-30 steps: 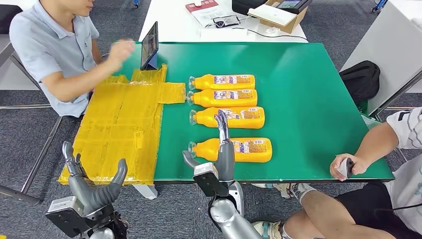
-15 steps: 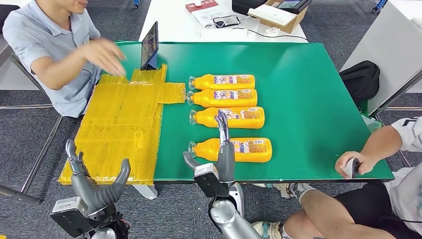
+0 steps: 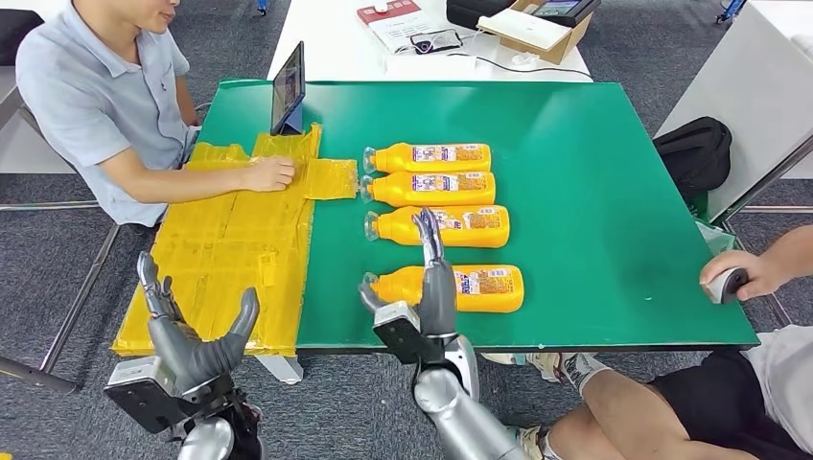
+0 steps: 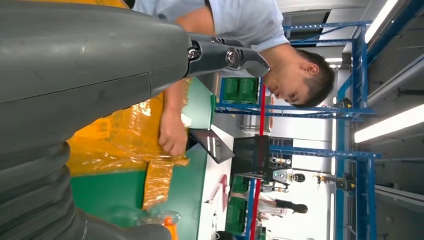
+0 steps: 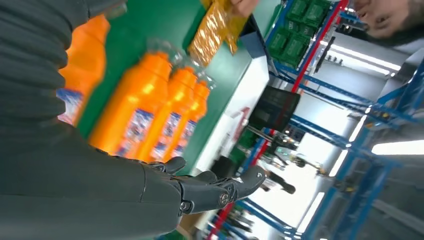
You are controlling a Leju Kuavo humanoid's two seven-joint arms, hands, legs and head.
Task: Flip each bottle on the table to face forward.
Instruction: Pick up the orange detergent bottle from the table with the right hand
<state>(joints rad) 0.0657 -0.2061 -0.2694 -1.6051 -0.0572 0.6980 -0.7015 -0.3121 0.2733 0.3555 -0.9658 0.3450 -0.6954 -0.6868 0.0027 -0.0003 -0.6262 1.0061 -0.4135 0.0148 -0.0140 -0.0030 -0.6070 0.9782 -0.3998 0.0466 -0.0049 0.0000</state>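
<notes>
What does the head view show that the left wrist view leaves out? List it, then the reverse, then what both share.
Head view alone: four orange bottles lying in a row on the green table, the right hand raised at the nearest bottle, and a second person's hand at the right edge.
Left wrist view alone: blue shelving and ceiling lights behind.
Both: the left hand, the yellow sheet, and the seated person's hand on it.
</notes>
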